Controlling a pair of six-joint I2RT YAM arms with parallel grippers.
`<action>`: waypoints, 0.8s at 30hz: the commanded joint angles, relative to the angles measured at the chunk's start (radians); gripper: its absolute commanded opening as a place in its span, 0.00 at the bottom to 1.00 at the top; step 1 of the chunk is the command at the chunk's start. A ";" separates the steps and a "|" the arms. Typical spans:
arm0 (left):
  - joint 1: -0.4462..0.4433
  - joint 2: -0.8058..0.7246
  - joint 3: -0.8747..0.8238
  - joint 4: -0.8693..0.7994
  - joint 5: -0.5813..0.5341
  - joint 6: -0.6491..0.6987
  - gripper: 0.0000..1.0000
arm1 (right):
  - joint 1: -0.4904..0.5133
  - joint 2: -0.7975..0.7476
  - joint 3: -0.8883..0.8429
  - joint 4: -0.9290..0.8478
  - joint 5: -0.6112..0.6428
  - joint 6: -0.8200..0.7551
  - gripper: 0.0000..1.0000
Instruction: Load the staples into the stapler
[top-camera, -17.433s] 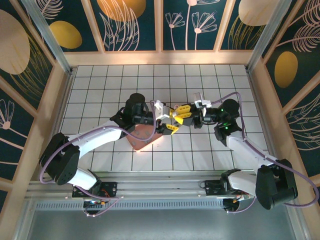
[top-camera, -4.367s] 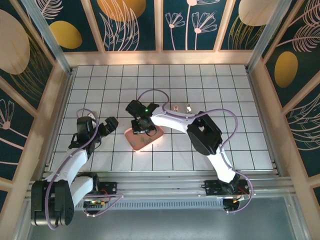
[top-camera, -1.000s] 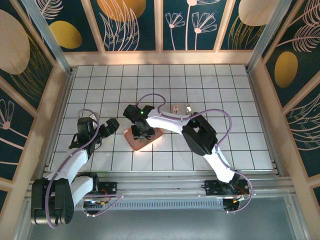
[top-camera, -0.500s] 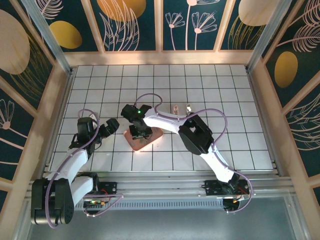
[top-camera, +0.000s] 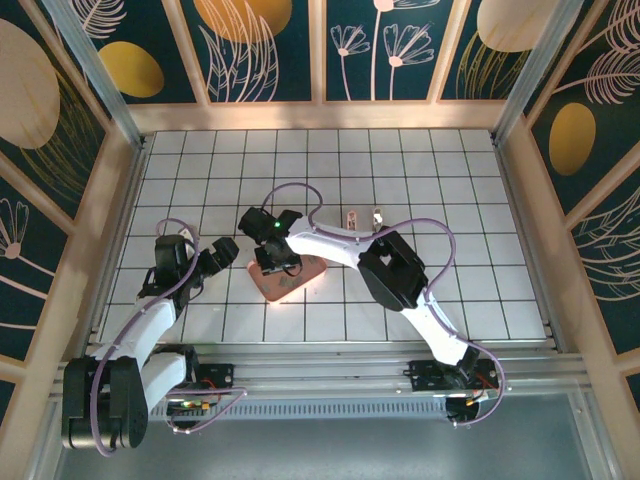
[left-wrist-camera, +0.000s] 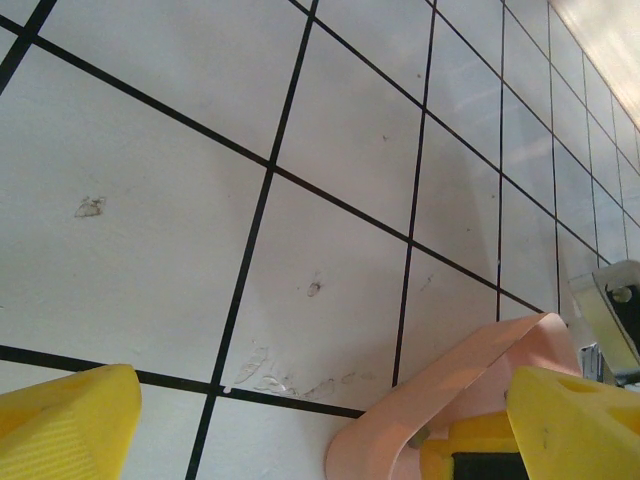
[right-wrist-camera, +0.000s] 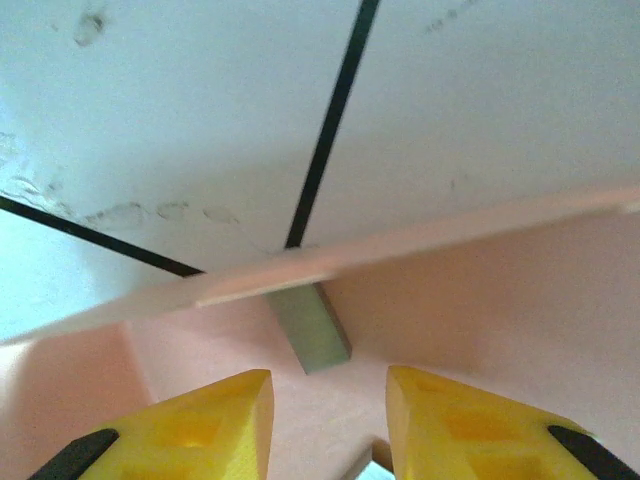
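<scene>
Staples (right-wrist-camera: 313, 329) | against pink tray (right-wrist-camera: 500, 310) wall | right gripper (right-wrist-camera: 328, 388) near, parted

The right gripper (top-camera: 268, 262) now sits further left over the pink tray (top-camera: 305, 282) than a second ago, at its left end. Since the earliest picture the left gripper (top-camera: 222, 250) is drawn back left of the tray, no longer meeting the right one

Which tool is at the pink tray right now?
The right tool: its jaws stand narrowly apart over the pink tray, facing a grey staple strip against its wall. The left tool hangs wide open over bare tiles beside the tray.
</scene>
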 joint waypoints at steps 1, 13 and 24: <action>0.006 -0.003 -0.007 0.024 0.013 0.018 0.94 | 0.002 -0.049 0.011 0.051 0.039 -0.035 0.37; 0.006 -0.005 -0.004 0.019 0.011 0.019 0.94 | 0.008 -0.041 -0.054 0.143 0.052 -0.085 0.37; 0.006 -0.011 -0.006 0.015 0.008 0.022 0.94 | 0.019 -0.056 -0.165 0.226 0.081 -0.124 0.33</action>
